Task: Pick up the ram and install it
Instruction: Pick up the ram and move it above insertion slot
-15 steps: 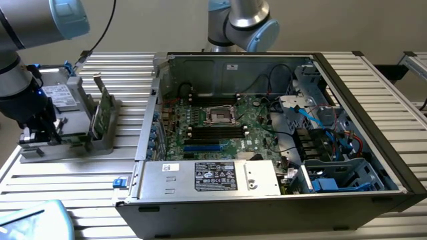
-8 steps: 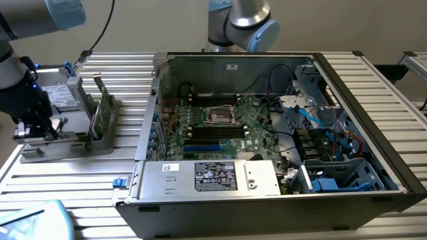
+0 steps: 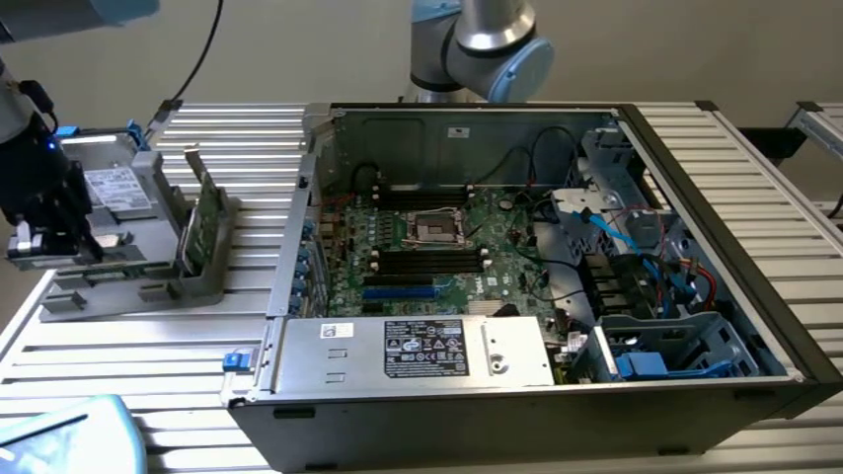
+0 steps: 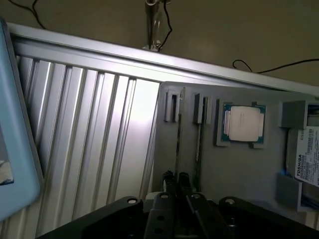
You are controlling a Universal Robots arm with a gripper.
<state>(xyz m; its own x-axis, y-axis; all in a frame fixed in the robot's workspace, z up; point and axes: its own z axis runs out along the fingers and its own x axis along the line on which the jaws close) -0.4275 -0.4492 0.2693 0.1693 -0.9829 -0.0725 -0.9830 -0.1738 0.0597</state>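
Gripper is down at the grey parts tray, which sits on the ribbed aluminium table. My fingers are drawn nearly together, with a thin gap only, and look clamped on the ram partway along. The ram hangs on edge from my fingers above the tray, thin top edge toward me. It runs straight away from my fingertips toward a grey holder at the tray's far end. It is lifted out of its slot

A second stick is just beside it, parallel, on edge in the neighbouring slot, apart from my fingers. Next along the tray is a square silver-topped processor, flat in its recess. Past that, a grey drive with a white label

A light-blue rounded cover sits across a stretch of table, on the side of the ram away from the processor

In the exterior view I am at the exterior view's left, over the tray. The open computer case lies toward the exterior view's right, well apart from the tray. Its motherboard faces up, with black memory slots near its middle
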